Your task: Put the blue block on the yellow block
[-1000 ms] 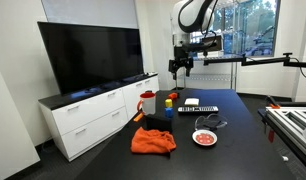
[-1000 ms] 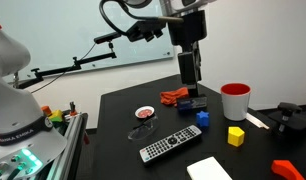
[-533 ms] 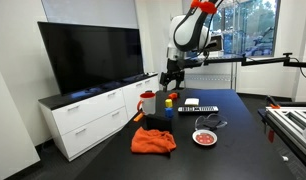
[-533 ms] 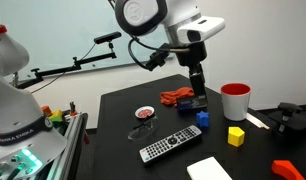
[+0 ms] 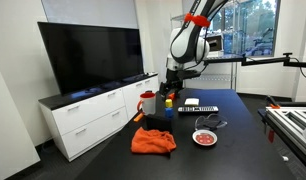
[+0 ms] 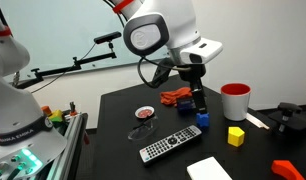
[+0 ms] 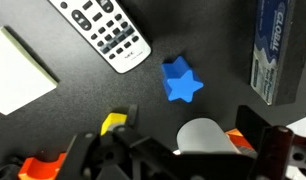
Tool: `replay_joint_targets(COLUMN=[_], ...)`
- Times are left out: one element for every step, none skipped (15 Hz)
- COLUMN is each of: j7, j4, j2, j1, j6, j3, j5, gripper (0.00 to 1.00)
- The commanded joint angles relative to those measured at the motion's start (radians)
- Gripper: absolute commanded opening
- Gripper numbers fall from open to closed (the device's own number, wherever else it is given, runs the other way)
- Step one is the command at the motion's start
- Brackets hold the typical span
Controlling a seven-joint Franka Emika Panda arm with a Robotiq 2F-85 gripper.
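The blue block (image 7: 181,80) is a small star-shaped piece on the black table, next to the remote's end in the wrist view. In an exterior view it (image 6: 203,118) lies just below my gripper (image 6: 198,102). The yellow block (image 6: 235,135) stands apart, nearer the table's front; in the wrist view it (image 7: 115,122) is partly hidden behind my left finger. My gripper (image 7: 178,150) is open and empty, a short way above the table and close over the blue block. The arm also shows in an exterior view (image 5: 170,92).
A white mug (image 6: 234,100) stands near the blocks. A remote (image 6: 165,145), a white pad (image 6: 208,168), an orange cloth (image 6: 176,96), a small plate (image 6: 144,113) and a flat box (image 7: 283,50) also lie on the table. A TV cabinet (image 5: 93,115) stands beside it.
The arm has come down from high above the table and its wrist has tilted; the gripper now sits close over the blue block. The blocks have not moved.
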Motion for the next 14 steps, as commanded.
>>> replay_joint_targets(j7=[-0.121, -0.133, -0.146, -0.154, -0.163, -0.163, -0.169, -0.174, -0.179, -0.178, -0.177, -0.18, -0.179, -0.182], j4=[0.016, 0.019, 0.019, 0.019, 0.02, 0.02, 0.021, 0.022, 0.025, 0.028, 0.03, 0.033, 0.037, 0.042], j2=[0.006, 0.014, 0.019, 0.025, 0.034, 0.039, 0.048, 0.054, 0.066, 0.076, 0.085, 0.098, 0.108, 0.121], j1=[-0.05, -0.066, -0.076, -0.084, -0.094, -0.1, -0.108, -0.098, -0.102, -0.1, -0.1, -0.102, -0.102, -0.108], j6=[0.038, 0.043, 0.049, 0.054, 0.061, 0.062, 0.067, 0.067, 0.074, 0.081, 0.087, 0.097, 0.105, 0.11], j3=[0.058, 0.076, 0.088, 0.097, 0.111, 0.115, 0.123, 0.112, 0.116, 0.112, 0.108, 0.11, 0.108, 0.115], j5=[0.077, 0.081, 0.086, 0.081, 0.081, 0.071, 0.069, 0.069, 0.067, 0.058, 0.05, 0.047, 0.041, 0.042], gripper=[1.0, 1.0, 1.0, 1.0, 1.0, 1.0, 1.0, 1.0, 1.0, 1.0, 1.0, 1.0, 1.0, 1.0])
